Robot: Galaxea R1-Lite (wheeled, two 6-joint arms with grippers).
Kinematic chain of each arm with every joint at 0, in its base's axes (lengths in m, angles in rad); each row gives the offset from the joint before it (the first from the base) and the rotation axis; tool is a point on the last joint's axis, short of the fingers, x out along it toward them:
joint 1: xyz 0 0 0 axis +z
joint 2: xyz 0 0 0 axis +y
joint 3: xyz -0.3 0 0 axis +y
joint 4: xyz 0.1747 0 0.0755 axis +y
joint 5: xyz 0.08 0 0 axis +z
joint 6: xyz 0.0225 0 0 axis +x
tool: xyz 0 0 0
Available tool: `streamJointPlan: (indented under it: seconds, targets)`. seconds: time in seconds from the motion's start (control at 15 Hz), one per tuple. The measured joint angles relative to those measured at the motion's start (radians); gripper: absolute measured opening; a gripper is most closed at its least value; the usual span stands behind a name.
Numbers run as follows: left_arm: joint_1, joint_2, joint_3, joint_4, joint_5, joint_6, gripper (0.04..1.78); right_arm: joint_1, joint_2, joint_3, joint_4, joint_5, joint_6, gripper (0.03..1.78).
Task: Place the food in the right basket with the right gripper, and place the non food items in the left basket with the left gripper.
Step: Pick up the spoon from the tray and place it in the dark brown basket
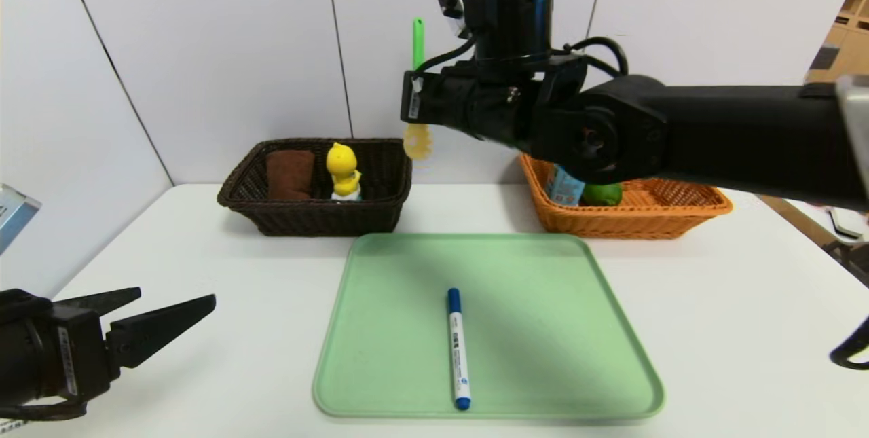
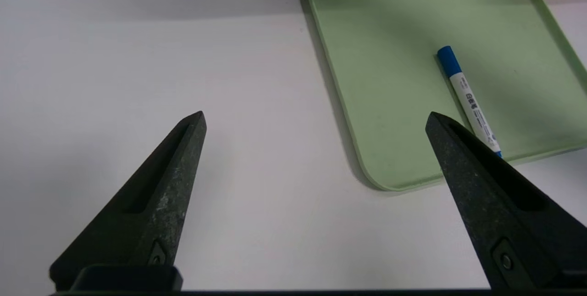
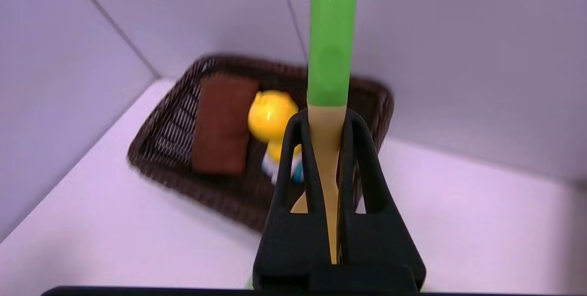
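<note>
Item 1, nearest: left gripper, low over the white bench, off the near left corner of the green tray; jaws spread wide, holding nothing, idle. Item 2: blue-capped marker, non food, lying flat near the middle of the green tray toward its near edge, cap pointing away from the robot; not yet sorted, and by the task it falls to the left gripper. It is the only thing on the tray. Item 3: right gripper, raised high beyond the far edge of the green tray, above and near the right end of the dark brown basket; jaws closed narrow on a utensil with a green handle pointing up and a yellow slotted head hanging below. The pictures differ from the task here: a non food utensil is carried by the right arm toward the left basket. Item 4: dark brown basket, beyond the tray's far left corner, touching nothing else; already holds 1 brown folded cloth and 1 yellow duck figure. Item 5: orange basket, beyond the tray's far right corner; already holds 1 green round fruit and 1 blue-labelled packet, partly hidden by the arm. Judgement: 4 things sorted, 1 in transit, 1 remaining; the task looks near its end.
</note>
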Motion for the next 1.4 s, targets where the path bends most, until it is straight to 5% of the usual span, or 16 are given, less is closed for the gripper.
streamJointPlan:
  seconds: [0.4,0.93,1.4]
  targets:
    - [0.0,0.037,-0.032,0.007,0.086,-0.001,1.69,0.009,0.235,-0.003,-0.514,-0.046,-0.078,0.11]
    - [-0.001,0.042,-0.012,0.009,0.087,-0.003,1.69,0.026,0.337,-0.005,-0.575,-0.078,-0.071,0.11]
    - [-0.001,0.04,-0.043,0.006,0.085,0.007,1.69,0.025,0.335,-0.004,-0.575,-0.091,-0.082,1.04]
